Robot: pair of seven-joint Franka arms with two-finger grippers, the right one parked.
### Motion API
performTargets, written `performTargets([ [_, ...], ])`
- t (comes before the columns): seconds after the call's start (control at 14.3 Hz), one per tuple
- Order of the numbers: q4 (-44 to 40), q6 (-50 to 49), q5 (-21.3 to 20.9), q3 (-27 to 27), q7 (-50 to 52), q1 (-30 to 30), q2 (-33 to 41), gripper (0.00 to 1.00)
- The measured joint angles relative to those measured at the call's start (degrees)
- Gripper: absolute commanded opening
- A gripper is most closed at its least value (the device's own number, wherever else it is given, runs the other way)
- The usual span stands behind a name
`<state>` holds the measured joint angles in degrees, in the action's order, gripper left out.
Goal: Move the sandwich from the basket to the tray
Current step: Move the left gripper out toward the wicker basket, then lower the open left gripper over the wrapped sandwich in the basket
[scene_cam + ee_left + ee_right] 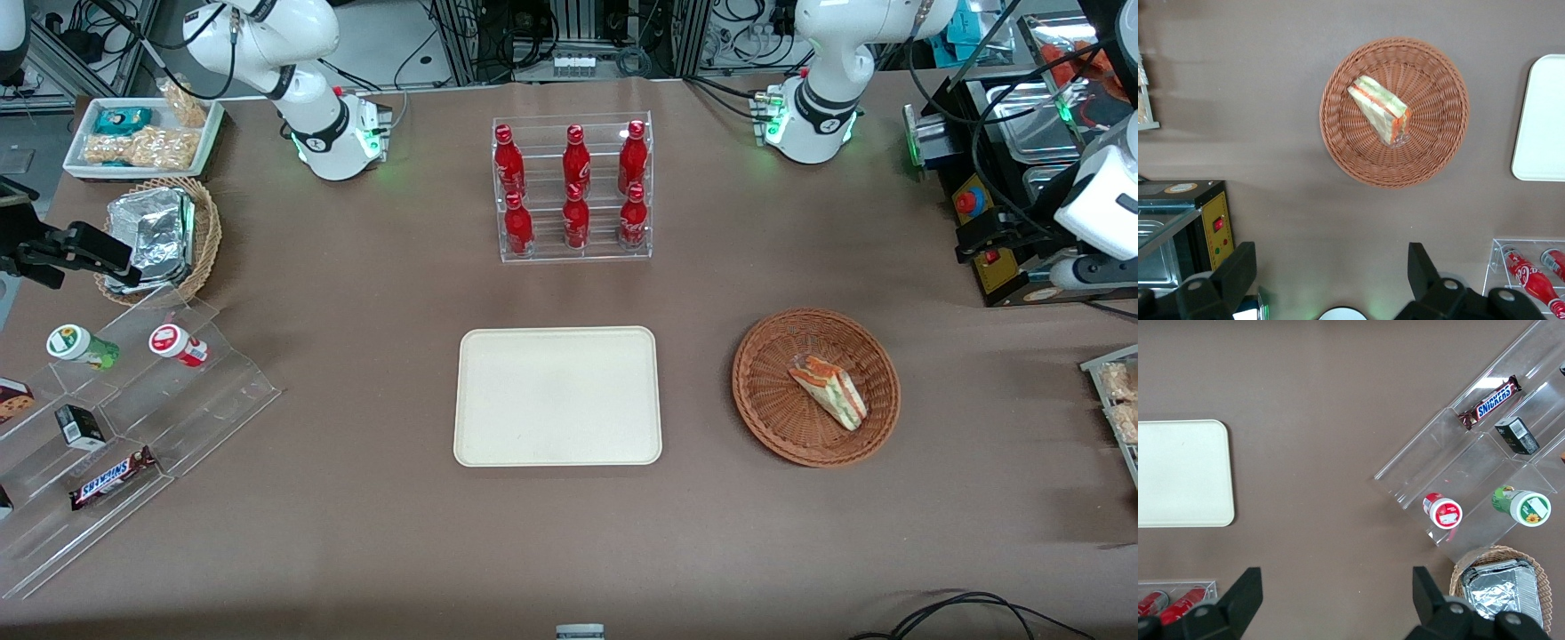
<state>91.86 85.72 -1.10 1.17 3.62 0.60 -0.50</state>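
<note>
tool (1331, 280): mine, fingers spread apart, holding nothing, high above the bench
sandwich (1379, 117): below my tool, lying in the basket (1338, 143)
tray (1538, 133): beside the basket, bare

The front camera sat high up and looked down on the whole table (356, 533), facing the two robot arms. The left wrist camera looked straight down from well above the table, with the open gripper (1331, 280) at its edge. Below that gripper it saw the basket (1338, 147) with the sandwich (1379, 117), one end of the tray (1541, 120) and some red bottles (1531, 280). The front view showed these same things: basket (765, 400), sandwich (829, 391), tray (557, 396) and bottles (576, 191). The right wrist camera also looked straight down, seeing the tray (1181, 473) again and a clear snack stand (1458, 453).
</note>
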Motion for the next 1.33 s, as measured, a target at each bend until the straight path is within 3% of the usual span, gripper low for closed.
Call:
performTargets([
  [0.35,3.2,3.2,0.0,0.1,1.1,2.1,-6.9,1.00],
  [0.63,12.2,18.9,0.0,0.2,8.6,3.4,-10.1,1.00],
  [0.91,18.8,29.6,0.0,0.2,23.6,4.9,-11.5,1.00],
  [1.33,18.9,41.7,-0.1,0.2,52.7,6.5,-19.4,1.00],
])
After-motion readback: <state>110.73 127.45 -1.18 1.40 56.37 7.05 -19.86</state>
